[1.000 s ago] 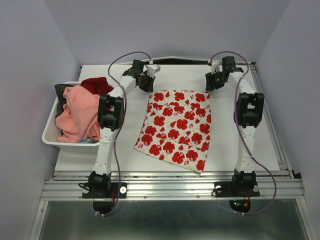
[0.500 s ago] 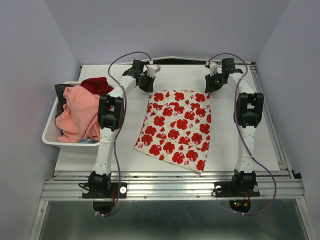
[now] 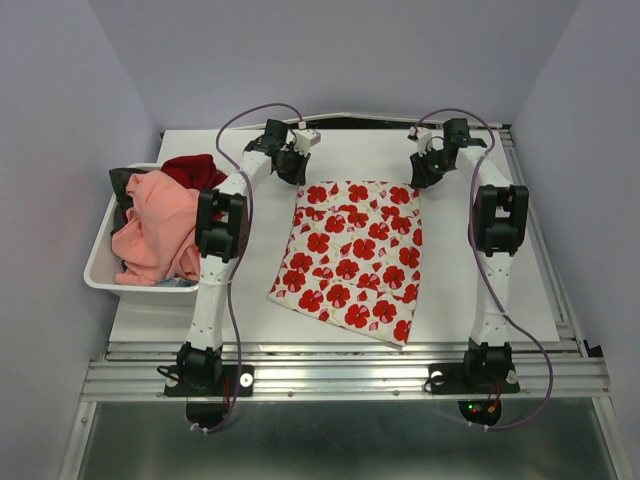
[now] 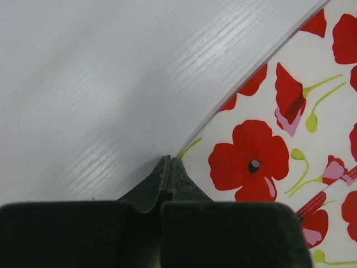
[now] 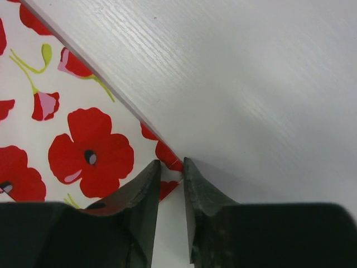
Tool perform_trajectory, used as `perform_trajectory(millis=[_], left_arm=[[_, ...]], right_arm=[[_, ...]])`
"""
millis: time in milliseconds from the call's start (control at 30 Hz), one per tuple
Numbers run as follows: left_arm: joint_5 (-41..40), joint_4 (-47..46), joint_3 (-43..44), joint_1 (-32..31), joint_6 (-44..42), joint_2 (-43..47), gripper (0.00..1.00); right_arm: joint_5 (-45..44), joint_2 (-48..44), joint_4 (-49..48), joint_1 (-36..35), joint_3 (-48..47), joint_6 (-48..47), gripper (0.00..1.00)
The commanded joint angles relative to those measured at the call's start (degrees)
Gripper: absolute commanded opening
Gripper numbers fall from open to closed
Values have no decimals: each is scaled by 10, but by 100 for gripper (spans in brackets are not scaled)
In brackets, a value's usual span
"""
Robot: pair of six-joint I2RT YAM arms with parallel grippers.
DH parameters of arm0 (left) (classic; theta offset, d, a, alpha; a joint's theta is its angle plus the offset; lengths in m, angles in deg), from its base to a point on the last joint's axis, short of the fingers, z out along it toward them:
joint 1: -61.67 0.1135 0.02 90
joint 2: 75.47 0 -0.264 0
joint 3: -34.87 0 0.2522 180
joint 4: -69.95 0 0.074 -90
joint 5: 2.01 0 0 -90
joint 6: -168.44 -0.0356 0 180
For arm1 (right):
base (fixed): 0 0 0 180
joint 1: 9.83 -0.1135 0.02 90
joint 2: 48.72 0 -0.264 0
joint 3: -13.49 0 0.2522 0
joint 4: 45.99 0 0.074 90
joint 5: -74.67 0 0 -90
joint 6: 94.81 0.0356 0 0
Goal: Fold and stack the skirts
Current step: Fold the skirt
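Observation:
A white skirt with red flower print lies flat on the white table, seen too in the left wrist view and the right wrist view. My left gripper is shut at the skirt's far left corner, and the cloth edge runs into its tips. My right gripper stands over the far right corner. Its jaws are still apart, with the corner's tip between them. A salmon-pink skirt is heaped in the bin at the left.
The white bin sits at the table's left edge and also holds a dark red garment. Bare white tabletop surrounds the floral skirt. The table's far edge lies just behind both grippers.
The right gripper's jaws have narrowed around the skirt's far right corner. The left gripper and the skirt have not moved.

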Motion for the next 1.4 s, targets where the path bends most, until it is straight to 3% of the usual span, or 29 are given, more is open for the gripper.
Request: perform_trajectory(millis=[0, 100, 133, 533, 867, 1133, 1367], left_arm=[[-15, 52, -7, 2, -9, 19, 0], [-12, 54, -7, 2, -11, 20, 0], [-9, 55, -7, 2, -14, 24, 0], [1, 0, -5, 10, -32, 98, 0], [47, -20, 2, 25, -70, 161, 0], [99, -47, -133, 32, -139, 287, 0], [121, -10, -272, 32, -216, 395, 0]], right_arm=[[-37, 8, 64, -1, 38, -19, 18], [-54, 3, 51, -1, 41, -14, 2], [-56, 1, 44, -1, 38, -11, 1], [-125, -73, -63, -1, -29, 76, 1], [-122, -126, -56, -1, -65, 82, 1], [-79, -223, -18, -1, 0, 52, 1], [-37, -335, 7, -12, 143, 23, 1]])
